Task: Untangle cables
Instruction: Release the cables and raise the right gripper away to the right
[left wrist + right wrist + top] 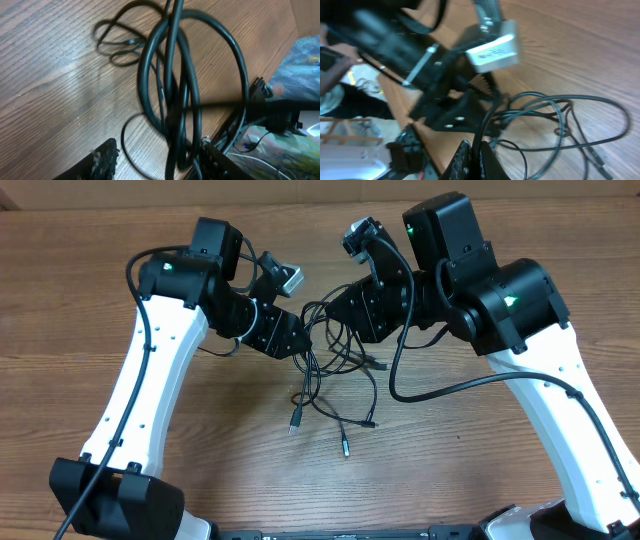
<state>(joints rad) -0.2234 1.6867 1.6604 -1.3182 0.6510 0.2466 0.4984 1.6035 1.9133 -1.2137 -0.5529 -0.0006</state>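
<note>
Your right gripper [476,161] pinches one strand of the cables [335,375] hanging above the table [450,460], while your left gripper [160,162], fingers [102,162] spread, straddles blurred loops cut off at the frame's edge, and overhead both sets of fingertips hide beneath the arms [230,305].

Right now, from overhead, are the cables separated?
No, the cables cross and loop through one another in one tangle.
</note>
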